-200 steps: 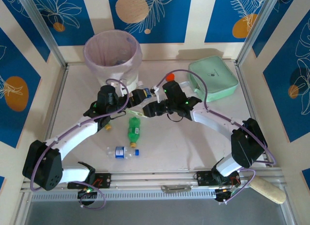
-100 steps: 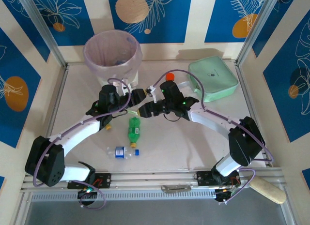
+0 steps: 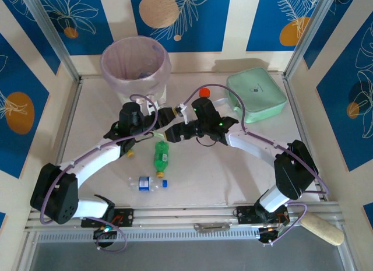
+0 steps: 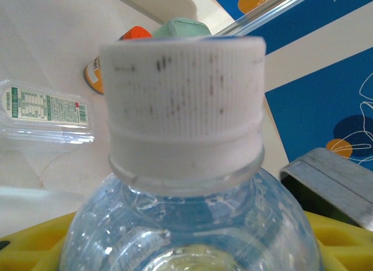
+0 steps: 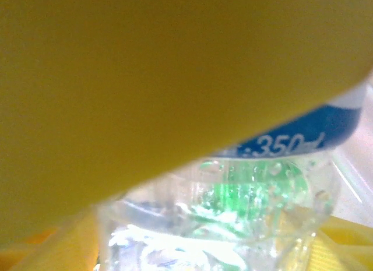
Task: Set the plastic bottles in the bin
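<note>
bin (image 3: pixel 106 66) far left on bench (image 3: pixel 233 166), mouth up to receive | clear bottle (image 3: pixel 147 182), green bottle (image 3: pixel 161 156) lie loose, waiting | left pincer (image 3: pixel 165 115) straddles white-capped bottle (image 4: pixel 186 224) below neck, likely to take it; pinch: cannot tell | right pincer (image 3: pixel 175 132) at its labelled body, apparent handover mid-bench; grip: cannot tell

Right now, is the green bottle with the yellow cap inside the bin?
No, the green bottle lies on its side on the table, apart from the bin.
</note>
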